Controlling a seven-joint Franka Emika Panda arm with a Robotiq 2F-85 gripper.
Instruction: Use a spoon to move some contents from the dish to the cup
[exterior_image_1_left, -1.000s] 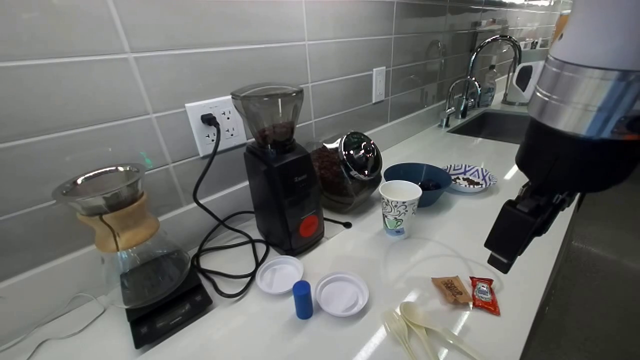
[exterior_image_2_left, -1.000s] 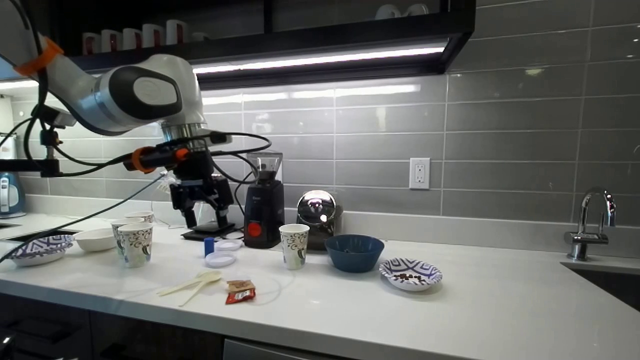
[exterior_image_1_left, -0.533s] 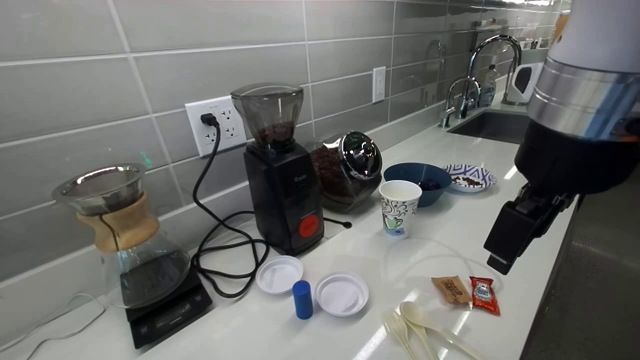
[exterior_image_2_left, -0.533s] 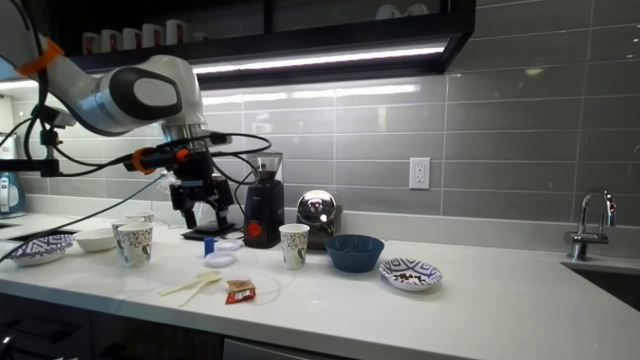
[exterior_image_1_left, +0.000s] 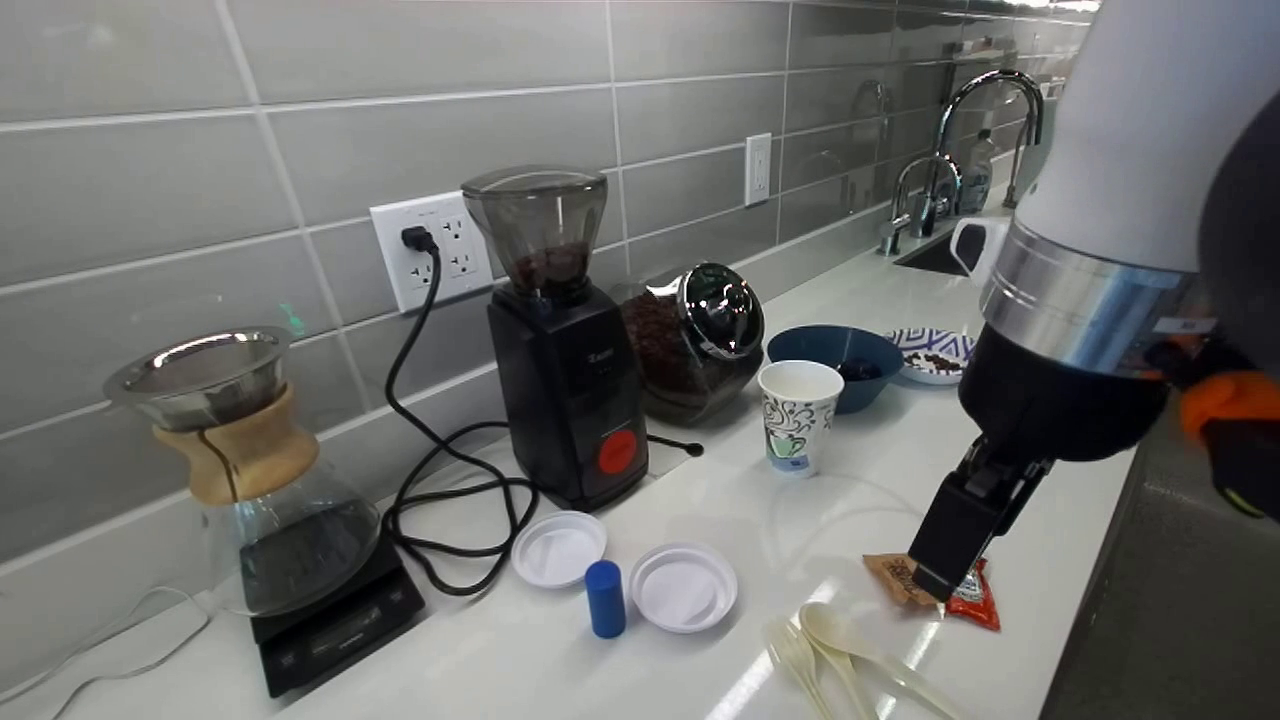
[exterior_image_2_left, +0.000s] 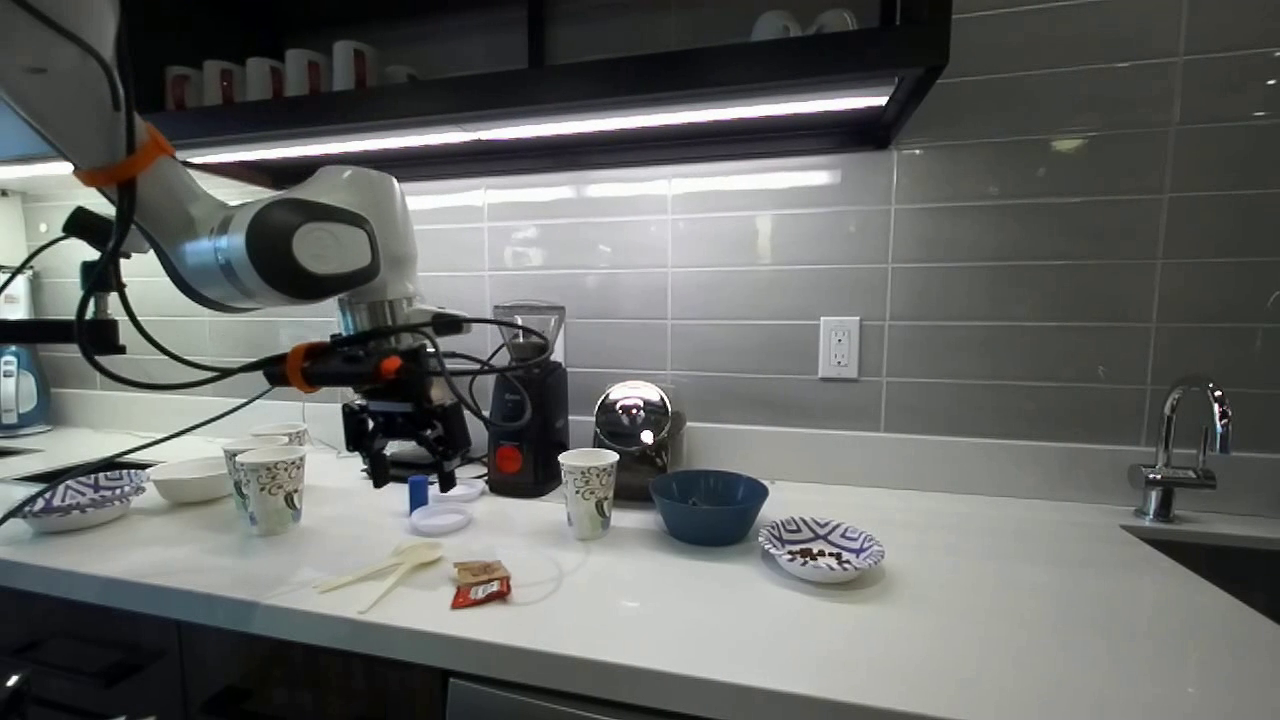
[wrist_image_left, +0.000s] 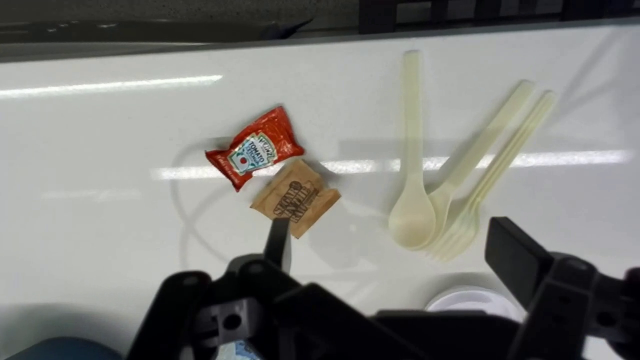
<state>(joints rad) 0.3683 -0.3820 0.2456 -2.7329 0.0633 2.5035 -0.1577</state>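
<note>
The white spoons lie crossed beside a fork (wrist_image_left: 457, 235) on the counter; the top spoon (wrist_image_left: 412, 220) also shows in both exterior views (exterior_image_1_left: 824, 624) (exterior_image_2_left: 420, 552). My gripper (wrist_image_left: 390, 235) is open and empty above them, its fingers spread to either side of the spoon heads in the wrist view. It also shows in both exterior views (exterior_image_1_left: 940, 575) (exterior_image_2_left: 412, 480). The patterned cup (exterior_image_1_left: 800, 415) (exterior_image_2_left: 589, 495) stands upright beside the blue bowl. The shallow patterned dish (exterior_image_1_left: 925, 341) (exterior_image_2_left: 822, 575) holds small brown pieces (exterior_image_2_left: 815, 555).
A brown packet (wrist_image_left: 295, 200) and a ketchup packet (wrist_image_left: 257, 147) lie near the spoons. White lids (exterior_image_1_left: 684, 588) and a blue cylinder (exterior_image_1_left: 606, 600) stand nearby. A blue bowl (exterior_image_2_left: 708, 508), black grinder (exterior_image_1_left: 565, 400) and glass carafe (exterior_image_1_left: 290, 540) are behind. More cups (exterior_image_2_left: 270, 490) stand at the left.
My open gripper has moved down toward the counter, leftward in an exterior view, and now covers part of the packets there. The objects on the counter have not moved.
</note>
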